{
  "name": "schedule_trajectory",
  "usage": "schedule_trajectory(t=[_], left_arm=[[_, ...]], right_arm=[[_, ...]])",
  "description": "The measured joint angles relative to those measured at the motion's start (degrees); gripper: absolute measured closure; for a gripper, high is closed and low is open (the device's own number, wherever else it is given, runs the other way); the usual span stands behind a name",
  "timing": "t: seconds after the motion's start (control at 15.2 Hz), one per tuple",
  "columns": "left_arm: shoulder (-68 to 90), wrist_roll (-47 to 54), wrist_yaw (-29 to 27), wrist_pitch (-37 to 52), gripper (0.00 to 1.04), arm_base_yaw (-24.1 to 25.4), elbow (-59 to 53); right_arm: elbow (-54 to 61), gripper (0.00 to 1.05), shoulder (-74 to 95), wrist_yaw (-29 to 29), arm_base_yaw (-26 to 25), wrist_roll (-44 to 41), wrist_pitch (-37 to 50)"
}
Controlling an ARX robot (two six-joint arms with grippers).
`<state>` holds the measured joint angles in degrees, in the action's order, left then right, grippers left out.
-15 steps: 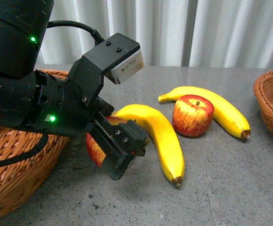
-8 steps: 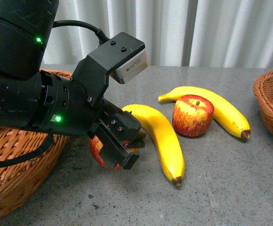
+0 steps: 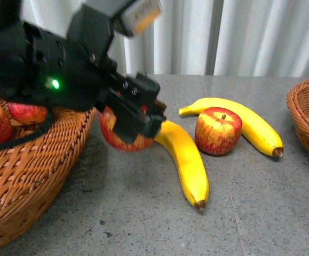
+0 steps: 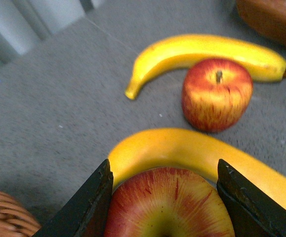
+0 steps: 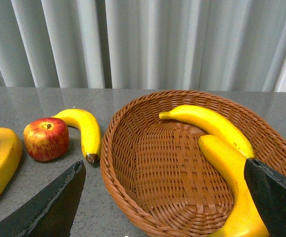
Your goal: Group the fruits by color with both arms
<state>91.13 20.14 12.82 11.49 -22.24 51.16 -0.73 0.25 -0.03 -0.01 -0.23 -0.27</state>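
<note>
The left gripper (image 3: 135,114) is clamped on a red apple (image 3: 123,136) and holds it above the grey table (image 3: 143,213), just left of the near banana (image 3: 186,160). Beyond this banana stands a second apple (image 3: 218,129), with another banana (image 3: 250,121) close behind it. Far to the right of the near banana, the right gripper (image 5: 165,197) is spread wide over a wicker basket (image 5: 182,163) containing two bananas (image 5: 209,123).

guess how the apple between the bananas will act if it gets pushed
Round and glossy, the apple would probably roll or skid on the smooth table. It stands stem-up right beside the far banana, which may block it that way. It looks firm, so a grip should not dent it.
</note>
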Motion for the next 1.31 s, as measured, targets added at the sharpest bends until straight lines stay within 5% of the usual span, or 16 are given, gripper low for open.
schedule_trajectory(t=[0.46, 0.66, 0.92, 1.12, 1.31], left_arm=[[-19.1, -12.7, -12.9, -5.0, 0.48, 13.6, -5.8], [-17.4, -17.7, -12.8, -5.6, 0.48, 19.6, -8.8], [-14.5, -19.4, -11.7, -4.7, 0.47, 20.0, -9.4], [-14.4, -19.6, -11.6, -4.6, 0.07, 19.2, -9.4], [-15.1, -18.8, -11.6, -5.1, 0.07, 17.2, -9.0]], right_arm=[[0.0, 0.07, 0.0, 0.0, 0.0, 0.0, 0.0], [0.0, 0.07, 0.0, 0.0, 0.0, 0.0, 0.0], [0.0, 0.07, 0.0, 0.0, 0.0, 0.0, 0.0], [0.0, 0.07, 0.0, 0.0, 0.0, 0.0, 0.0], [0.0, 0.07, 0.0, 0.0, 0.0, 0.0, 0.0]])
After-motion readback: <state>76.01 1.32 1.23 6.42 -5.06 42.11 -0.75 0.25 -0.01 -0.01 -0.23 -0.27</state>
